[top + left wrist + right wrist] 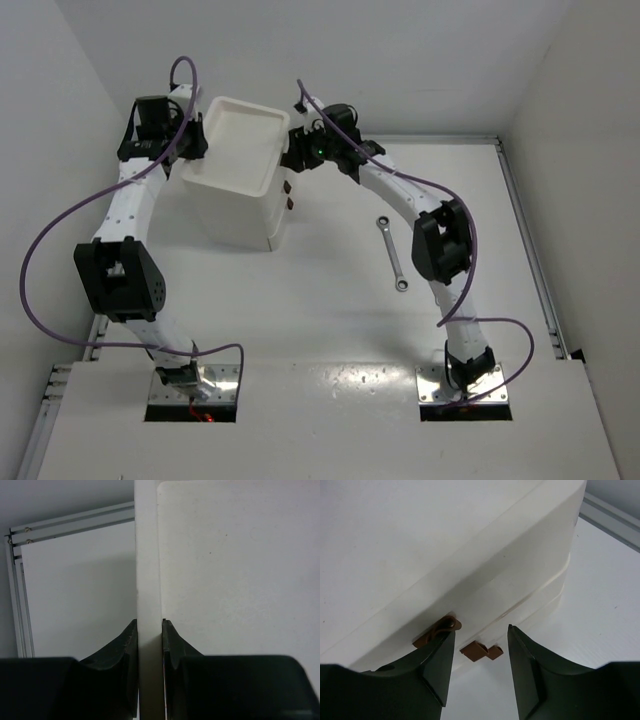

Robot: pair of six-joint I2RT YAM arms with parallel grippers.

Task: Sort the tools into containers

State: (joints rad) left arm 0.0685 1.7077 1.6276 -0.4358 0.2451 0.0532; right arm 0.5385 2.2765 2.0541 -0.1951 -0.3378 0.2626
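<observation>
My left pincer (pixel 149 630) clamping cabinet (pixel 238 215) rim; my right pincer (pixel 481 635) gaping at drawer handles (pixel 481 651); wrench (pixel 391 255) lying unsorted on worktop (pixel 330 320); sorting looking unfinished.

The white table (pixel 330 320) I work on lies wide and flat. Pale grey walls (pixel 60 120) close it in on the left, at the back and on the right. A metal rail (pixel 528 250) borders its right edge and turns along the far edge. My left wrist view catches a rail corner (pixel 20 605) with two small screws (pixel 28 530). Nearest me sits a speckled white board (pixel 330 420).
</observation>
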